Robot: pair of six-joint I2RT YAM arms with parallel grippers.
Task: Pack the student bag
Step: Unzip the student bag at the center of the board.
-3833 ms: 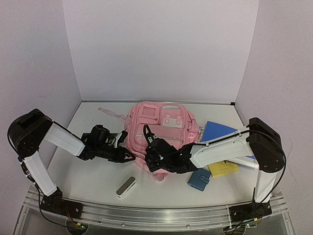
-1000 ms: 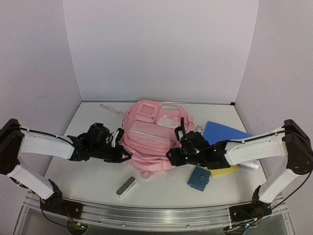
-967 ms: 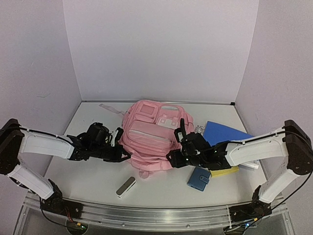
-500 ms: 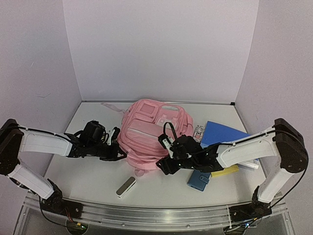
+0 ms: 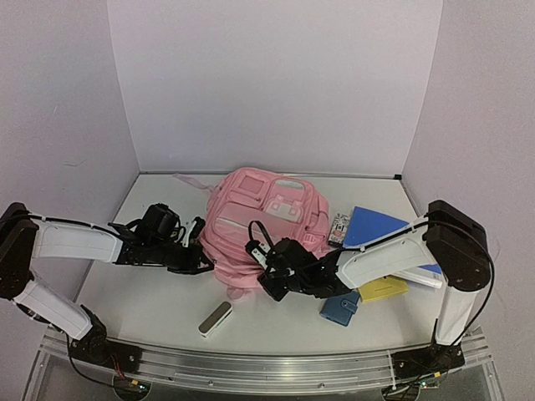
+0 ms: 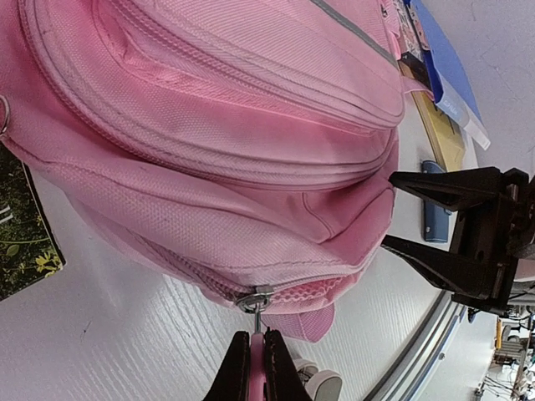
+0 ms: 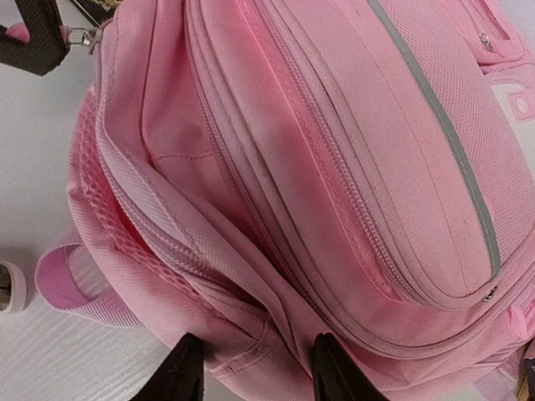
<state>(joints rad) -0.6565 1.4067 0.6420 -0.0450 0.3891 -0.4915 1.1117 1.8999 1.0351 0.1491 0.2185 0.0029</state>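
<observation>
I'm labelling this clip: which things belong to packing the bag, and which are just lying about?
In the job: student bag, its zip pull, left pincer shut on it, right pincer open at the bag.
Lying about: blue folder, yellow notepad, blue pouch, white case.

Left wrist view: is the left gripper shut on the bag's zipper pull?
Yes, the left gripper is pinched shut on the pink zipper pull hanging from the student bag.

Illumination: bright, even, diffuse, from overhead; violet cast on the walls (image 5: 276, 83).
Shadows: soft, faint, along the student bag (image 5: 267, 209) at 6 o'clock.
Left wrist view: fabric weave sharp; background at 4 o'clock soft; table (image 6: 125, 334) edge bowed by lens distortion.
</observation>
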